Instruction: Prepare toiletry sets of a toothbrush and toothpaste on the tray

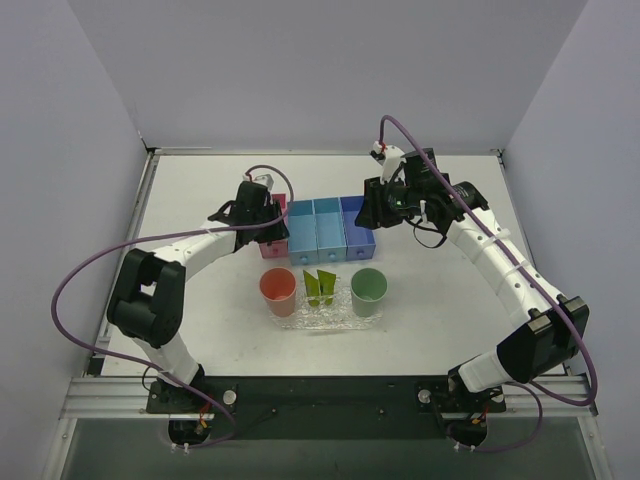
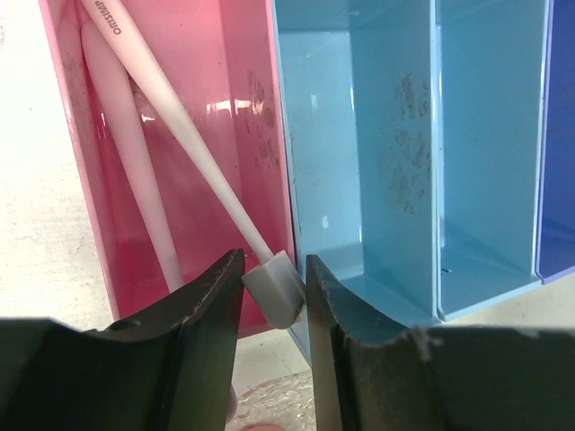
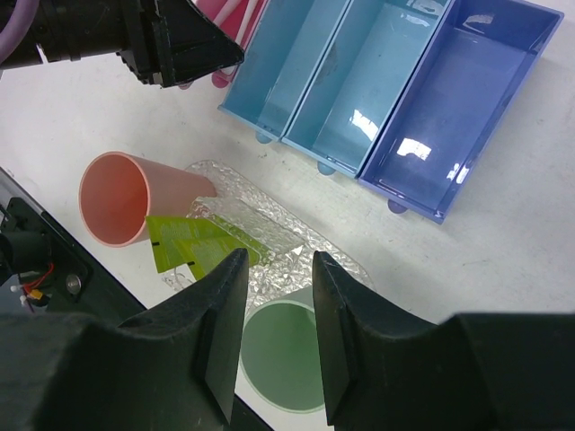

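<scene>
white table (image 1: 440,300), tray (image 1: 326,319) on it | lilac walls (image 1: 330,70) | left tool (image 2: 274,287) grips toothbrush (image 2: 193,151)

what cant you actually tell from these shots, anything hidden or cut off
Left wrist view: whether the left pincer squeezes the toothbrush head or merely flanks it; its handle runs off the top edge.
Top view: the pink bin is mostly under the left arm, so its toothbrushes are unseen.
Right wrist view: the fingers of the right pincer cover parts of the green cup and tray.

Toothpaste (image 1: 320,287) btwn two cups (image 1: 278,292) on tray (image 1: 331,321) — bins (image 1: 330,232) behind, toothbrushes (image 2: 190,154) in leftmost bin (image 2: 244,81)
</scene>
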You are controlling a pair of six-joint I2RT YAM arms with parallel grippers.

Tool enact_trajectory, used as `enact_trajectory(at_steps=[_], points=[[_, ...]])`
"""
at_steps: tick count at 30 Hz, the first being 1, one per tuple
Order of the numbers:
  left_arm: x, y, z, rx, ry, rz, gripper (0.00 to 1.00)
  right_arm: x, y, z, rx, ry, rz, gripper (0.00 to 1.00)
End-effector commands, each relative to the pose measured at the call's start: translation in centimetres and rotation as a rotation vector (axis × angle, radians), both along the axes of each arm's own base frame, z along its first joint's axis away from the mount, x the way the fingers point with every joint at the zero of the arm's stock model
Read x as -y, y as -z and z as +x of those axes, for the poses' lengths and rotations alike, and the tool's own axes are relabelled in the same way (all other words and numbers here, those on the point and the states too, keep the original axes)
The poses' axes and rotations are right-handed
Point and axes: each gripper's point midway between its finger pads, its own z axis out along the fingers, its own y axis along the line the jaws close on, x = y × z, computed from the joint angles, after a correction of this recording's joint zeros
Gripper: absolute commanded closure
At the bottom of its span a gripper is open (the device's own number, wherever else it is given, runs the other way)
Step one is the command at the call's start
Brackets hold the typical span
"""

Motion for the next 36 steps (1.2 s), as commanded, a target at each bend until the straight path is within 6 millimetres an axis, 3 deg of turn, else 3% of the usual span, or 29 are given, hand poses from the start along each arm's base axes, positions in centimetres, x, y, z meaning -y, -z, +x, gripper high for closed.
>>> enact_trajectory(at_steps=[1, 11, 15, 21, 30, 36], points=[[0.4, -1.9, 1.2, 0.037, -0.017, -0.035, 0.60, -0.2, -1.8, -0.4, 0.041, -0.017, 0.047, 0.69], [0.1, -4.2, 1.2, 0.080, -0.029, -0.061, 0.73, -0.3, -1.6, -0.2, 0.035, -0.016, 0.047, 0.70], [-0.1, -4.7, 1.2, 0.084, -0.033, -0.085, 0.87, -0.1, -1.5, 0.0, 0.041, -0.006, 0.038, 0.70], [-0.1, -5.8, 0.8, 0.102, -0.035, -0.109, 0.99, -0.1, -1.8, 0.2, 0.047, 0.005, 0.041, 0.70], [-0.7, -7.7, 0.2, 0.134, -0.031, -0.105, 1.00, -1.2, -2.3, 0.8, 0.047, 0.012, 0.085, 0.70], [-2.7, -8.5, -1.1, 0.174, -0.053, -0.032, 1.00, -3.2, -3.4, 1.4, 0.042, 0.027, 0.159, 0.70]])
